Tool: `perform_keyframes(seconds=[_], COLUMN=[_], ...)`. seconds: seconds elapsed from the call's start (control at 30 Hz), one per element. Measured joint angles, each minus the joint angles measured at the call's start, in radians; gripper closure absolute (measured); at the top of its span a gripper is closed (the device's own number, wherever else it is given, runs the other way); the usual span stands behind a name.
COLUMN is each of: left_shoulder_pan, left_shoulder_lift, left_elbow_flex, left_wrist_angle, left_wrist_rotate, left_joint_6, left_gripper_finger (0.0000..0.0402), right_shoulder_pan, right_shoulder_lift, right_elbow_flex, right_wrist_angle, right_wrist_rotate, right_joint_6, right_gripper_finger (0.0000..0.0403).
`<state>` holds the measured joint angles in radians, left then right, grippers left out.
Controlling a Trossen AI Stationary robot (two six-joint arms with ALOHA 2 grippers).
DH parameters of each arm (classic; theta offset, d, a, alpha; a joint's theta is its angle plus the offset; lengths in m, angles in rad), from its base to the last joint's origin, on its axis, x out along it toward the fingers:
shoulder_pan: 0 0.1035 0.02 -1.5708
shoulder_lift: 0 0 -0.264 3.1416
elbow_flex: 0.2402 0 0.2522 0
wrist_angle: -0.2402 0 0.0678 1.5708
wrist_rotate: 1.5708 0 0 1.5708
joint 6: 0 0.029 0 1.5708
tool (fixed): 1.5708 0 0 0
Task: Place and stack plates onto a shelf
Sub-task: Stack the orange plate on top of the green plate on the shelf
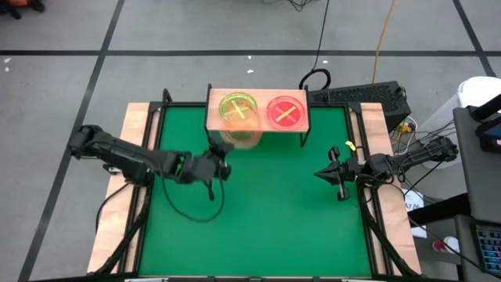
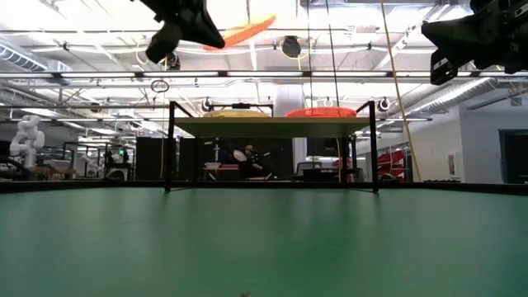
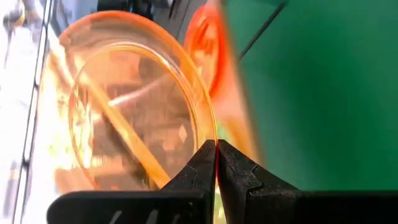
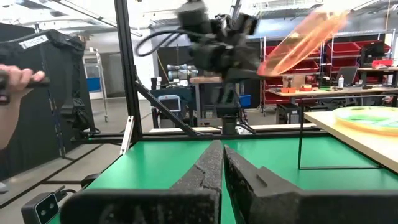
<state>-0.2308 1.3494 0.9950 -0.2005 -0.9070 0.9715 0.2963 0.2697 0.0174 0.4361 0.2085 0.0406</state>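
Observation:
I see the light-wood shelf [image 1: 257, 117] at the mat's far edge, standing on thin black legs [image 2: 171, 148]. A green plate [image 1: 237, 108] lies flat on its left half and a pink-red plate [image 1: 286, 112] on its right half. My left gripper [image 1: 222, 166] is shut on an amber plate [image 1: 244, 135], raised in front of the shelf's near left edge. The plate also shows high up in the low view [image 2: 245, 33] and in the right wrist view [image 4: 305, 36]. My right gripper [image 1: 322, 174] waits shut above the mat's right side, touching nothing. My left gripper pinches the amber plate's rim [image 3: 215, 142] between its two fingers, at the edge nearest the arm. The fingers come about level from the table's left. The plate is lifted clear of the mat and tilted, its free edge [image 2: 268, 20] higher and pointing toward the shelf.
The green mat [image 1: 266, 211] covers the table between wooden side strips. A black keyboard [image 1: 360, 95] and cables lie beyond the shelf's right end. A person's hand [image 4: 18, 78] shows in the room beyond the table's left side.

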Motion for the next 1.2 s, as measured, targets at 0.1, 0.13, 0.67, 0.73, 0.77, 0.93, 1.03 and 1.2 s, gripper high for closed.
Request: perform_keyframes(seconds=[0.1, 0.13, 0.67, 0.73, 0.77, 0.93, 1.03, 1.2], left_shoulder_pan=[0.084, 0.111, 0.426, 0.435, 0.438, 0.453, 0.465, 0.482], left_shoulder_lift=[-0.030, -0.039, -0.032, -0.031, -0.031, -0.031, -0.031, -0.024], left_elbow_flex=[0.000, 0.000, -0.001, -0.001, -0.001, -0.001, -0.001, -0.001], left_wrist_angle=[0.007, 0.000, -0.009, -0.009, -0.011, -0.019, -0.045, -0.052], left_wrist_rotate=[0.024, 0.038, 0.487, 0.494, 0.495, 0.553, 0.560, 0.577], left_joint_6=[0.007, 0.018, -0.134, -0.137, -0.139, -0.175, -0.179, -0.199], left_gripper_finger=[0.0388, 0.0387, 0.0387, 0.0387, 0.0387, 0.0387, 0.0387, 0.0387], right_shoulder_pan=[0.000, 0.000, 0.000, 0.000, 0.000, 0.000, 0.000, 0.000], right_shoulder_lift=[0.000, 0.000, 0.000, 0.000, 0.000, 0.000, -0.001, 0.000], right_elbow_flex=[0.000, 0.000, 0.000, 0.000, 0.000, 0.000, 0.000, 0.000], right_wrist_angle=[0.001, 0.001, 0.000, 0.000, 0.000, 0.000, 0.000, 0.000], right_wrist_rotate=[0.000, 0.000, 0.000, 0.000, 0.000, 0.000, 0.000, 0.000], right_joint_6=[0.000, 0.000, 0.000, 0.000, 0.000, 0.000, 0.000, 0.000], right_gripper_finger=[0.0403, 0.0403, 0.0403, 0.0403, 0.0403, 0.0403, 0.0403, 0.0403])
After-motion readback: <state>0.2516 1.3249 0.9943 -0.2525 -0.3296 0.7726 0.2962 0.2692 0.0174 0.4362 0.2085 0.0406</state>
